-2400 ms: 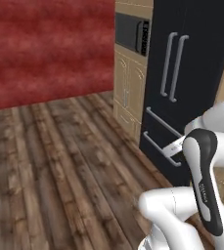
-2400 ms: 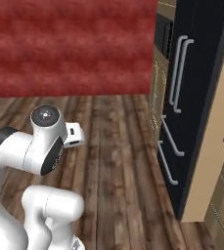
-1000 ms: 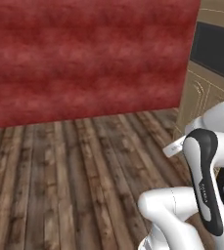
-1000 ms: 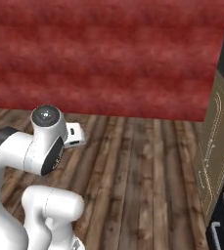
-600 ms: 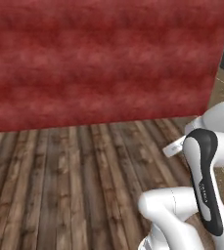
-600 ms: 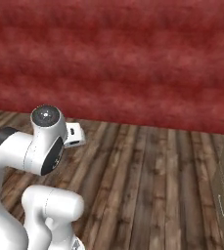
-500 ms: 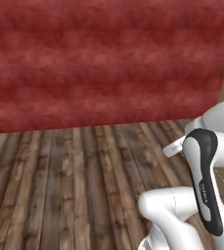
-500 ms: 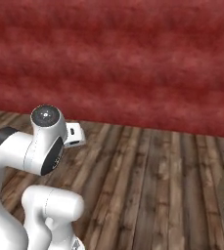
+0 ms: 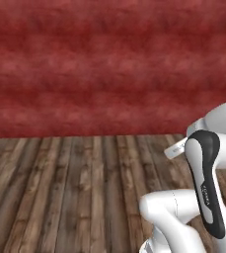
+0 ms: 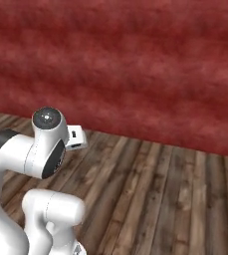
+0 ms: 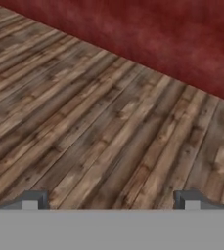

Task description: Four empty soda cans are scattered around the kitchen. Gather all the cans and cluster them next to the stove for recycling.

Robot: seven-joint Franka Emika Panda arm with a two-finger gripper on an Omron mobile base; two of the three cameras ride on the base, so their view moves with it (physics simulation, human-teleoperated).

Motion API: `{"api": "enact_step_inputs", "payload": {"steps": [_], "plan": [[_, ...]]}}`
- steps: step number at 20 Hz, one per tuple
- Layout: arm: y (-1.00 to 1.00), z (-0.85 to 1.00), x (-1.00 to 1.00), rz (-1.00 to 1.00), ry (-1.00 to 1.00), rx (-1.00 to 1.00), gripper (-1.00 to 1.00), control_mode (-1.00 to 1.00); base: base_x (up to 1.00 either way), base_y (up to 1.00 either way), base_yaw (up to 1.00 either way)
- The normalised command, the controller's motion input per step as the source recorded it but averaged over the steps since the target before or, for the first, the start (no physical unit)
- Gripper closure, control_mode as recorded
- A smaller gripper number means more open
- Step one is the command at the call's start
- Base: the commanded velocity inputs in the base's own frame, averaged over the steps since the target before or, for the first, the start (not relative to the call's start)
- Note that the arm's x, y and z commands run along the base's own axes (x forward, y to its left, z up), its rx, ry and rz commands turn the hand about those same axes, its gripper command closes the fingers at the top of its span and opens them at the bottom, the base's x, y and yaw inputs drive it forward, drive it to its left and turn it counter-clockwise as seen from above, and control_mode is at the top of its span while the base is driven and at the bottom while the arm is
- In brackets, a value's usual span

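The soda cans and the stove are out of view. In the hand view my gripper (image 11: 111,201) is open, its two dark fingertips (image 11: 33,199) standing wide apart with nothing between them, and it looks down over bare wooden floorboards toward a red wall. My white arm (image 9: 204,190) is folded close over the base, and it also rises at the lower left of the right base view (image 10: 45,145).
A dark red wall (image 9: 109,69) runs across the whole background, also seen in the right base view (image 10: 135,64). Brown wooden plank floor (image 9: 70,188) stretches from the base to the wall (image 10: 160,199).
The whole picture has swept sideways: the base has turned, and the black fridge and wooden cabinets have slid out past the right edge. The arm keeps its folded pose and the gripper stays open.
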Motion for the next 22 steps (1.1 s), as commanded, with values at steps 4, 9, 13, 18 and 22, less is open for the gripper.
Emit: {"api": "enact_step_inputs", "payload": {"steps": [4,9,13,18,22], "plan": [[0.00,0.00,0.00,0.00,0.00,0.00,-1.00,1.00,0.75,0.29,0.25],[0.00,0.00,0.00,0.00,0.00,0.00,-1.00,1.00,0.75,0.32,0.26],[0.00,0.00,0.00,0.00,0.00,0.00,-1.00,1.00,0.75,0.33,0.26],[0.00,0.00,0.00,0.00,0.00,0.00,-1.00,1.00,0.78,0.36,0.26],[0.00,0.00,0.00,0.00,0.00,0.00,-1.00,1.00,0.79,0.38,0.27]]}}
